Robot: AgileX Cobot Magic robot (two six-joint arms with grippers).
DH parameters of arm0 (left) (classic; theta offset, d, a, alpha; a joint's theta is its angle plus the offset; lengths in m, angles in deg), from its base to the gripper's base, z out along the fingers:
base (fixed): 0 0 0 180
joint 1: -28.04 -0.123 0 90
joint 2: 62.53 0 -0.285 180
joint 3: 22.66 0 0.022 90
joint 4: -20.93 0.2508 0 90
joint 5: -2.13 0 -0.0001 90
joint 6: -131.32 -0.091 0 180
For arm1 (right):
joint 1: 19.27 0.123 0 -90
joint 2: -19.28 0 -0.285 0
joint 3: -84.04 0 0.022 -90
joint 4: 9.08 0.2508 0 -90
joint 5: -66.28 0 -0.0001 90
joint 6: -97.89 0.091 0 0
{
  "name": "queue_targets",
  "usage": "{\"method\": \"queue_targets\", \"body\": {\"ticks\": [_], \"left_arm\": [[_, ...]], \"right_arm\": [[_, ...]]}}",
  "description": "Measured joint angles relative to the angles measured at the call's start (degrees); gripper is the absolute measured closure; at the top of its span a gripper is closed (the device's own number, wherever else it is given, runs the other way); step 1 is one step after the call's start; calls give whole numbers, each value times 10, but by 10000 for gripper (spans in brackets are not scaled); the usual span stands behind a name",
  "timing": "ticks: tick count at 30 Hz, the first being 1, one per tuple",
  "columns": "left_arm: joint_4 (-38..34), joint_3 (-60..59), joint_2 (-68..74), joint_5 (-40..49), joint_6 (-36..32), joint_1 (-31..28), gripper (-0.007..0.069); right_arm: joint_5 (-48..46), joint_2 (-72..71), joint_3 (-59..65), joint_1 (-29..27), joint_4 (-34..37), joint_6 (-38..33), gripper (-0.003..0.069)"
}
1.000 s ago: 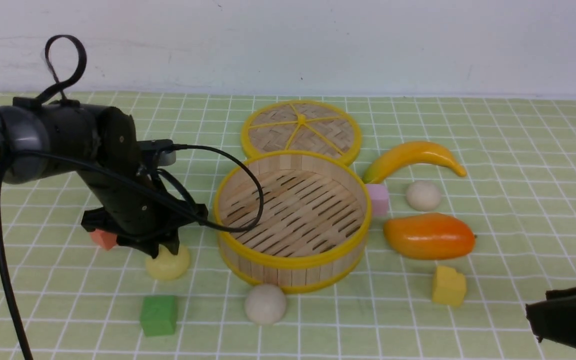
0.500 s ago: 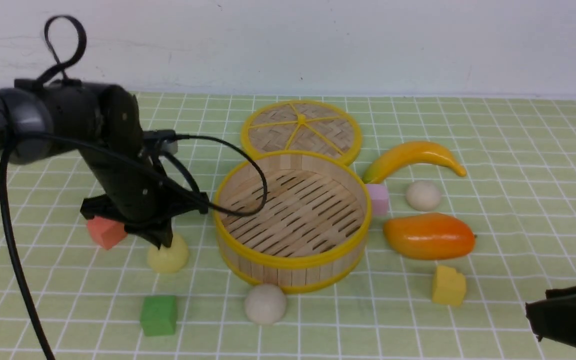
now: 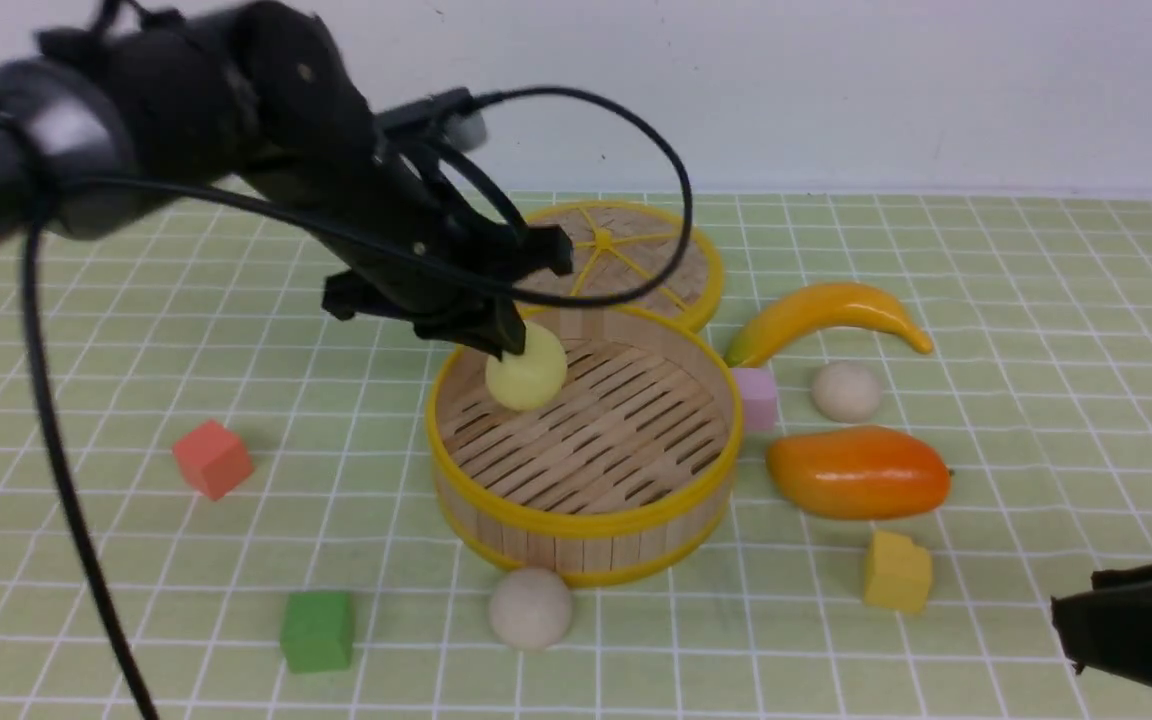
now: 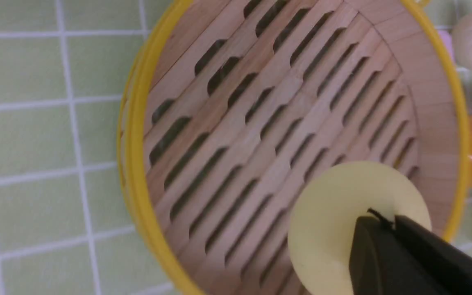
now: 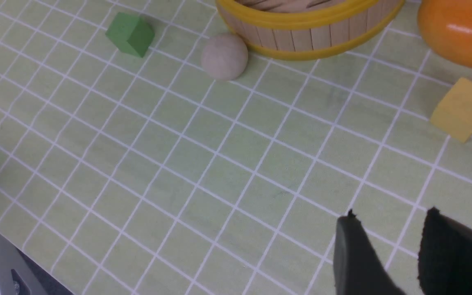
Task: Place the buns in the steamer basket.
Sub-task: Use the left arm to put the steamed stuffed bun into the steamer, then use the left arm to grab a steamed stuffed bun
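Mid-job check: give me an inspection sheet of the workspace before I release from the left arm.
Surface: green checked cloth, flat, no spills seen.
Job's things: yellow bun held over the steamer basket, whose floor is bare; front beige bun on the cloth by the basket's near wall; right beige bun on the cloth beyond the mango.
Clutter: lid, banana, mango, pink cube, yellow cube, green cube, red cube.
Grippers: left pincer shut on the yellow bun; right pincer open, empty, at the near right.
Cables: black cable loops from the left wrist above the lid.
Surroundings: plain white wall; nothing else seen.
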Motion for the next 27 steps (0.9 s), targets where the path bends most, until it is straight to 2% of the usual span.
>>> {"method": "queue_targets", "body": {"ticks": [8, 12, 16, 19, 23, 27], "left_arm": [[36, 0, 57, -30, 40, 1, 593], [55, 0, 59, -26, 66, 1, 505], [75, 0, 44, 16, 77, 1, 327], [83, 0, 7, 55, 66, 1, 246], [84, -1, -57, 137, 40, 6, 209], [85, -50, -110, 173, 34, 39, 207]], "right_arm": [[0, 0, 0, 0, -1, -1, 420], [0, 0, 0, 0, -1, -1, 420], [-2, 0, 0, 0, -1, -1, 420], [-2, 0, 0, 0, -1, -1, 420], [-3, 0, 0, 0, -1, -1, 420], [-3, 0, 0, 0, -2, -1, 420]]}}
